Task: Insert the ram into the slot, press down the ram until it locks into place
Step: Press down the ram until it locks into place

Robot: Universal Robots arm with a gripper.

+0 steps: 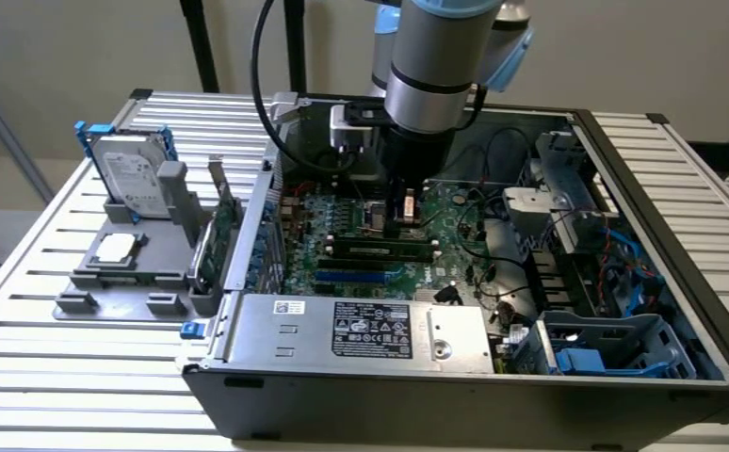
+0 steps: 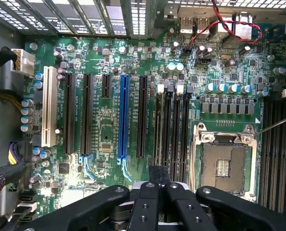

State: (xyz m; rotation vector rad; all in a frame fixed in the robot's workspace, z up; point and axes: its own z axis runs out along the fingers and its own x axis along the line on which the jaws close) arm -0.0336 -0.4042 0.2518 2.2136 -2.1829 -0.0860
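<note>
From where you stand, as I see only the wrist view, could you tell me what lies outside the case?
Observer: On the exterior view's left, a silver hard drive stands on a grey plastic fixture beside the dark case.
Operator: And how does the arm stand?
Observer: The silver-grey arm comes straight down, its gripper low over the large green motherboard.
Operator: Is a ram visible?
Observer: A long green ram stick with a pale label seems to lie among the long black slots beside the gripper.

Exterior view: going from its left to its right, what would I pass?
Hard drive standing in a grey holder → green motherboard with the ram lying along its slot, the robot's fingers above → metal drive cage → blue part in the case corner.
</note>
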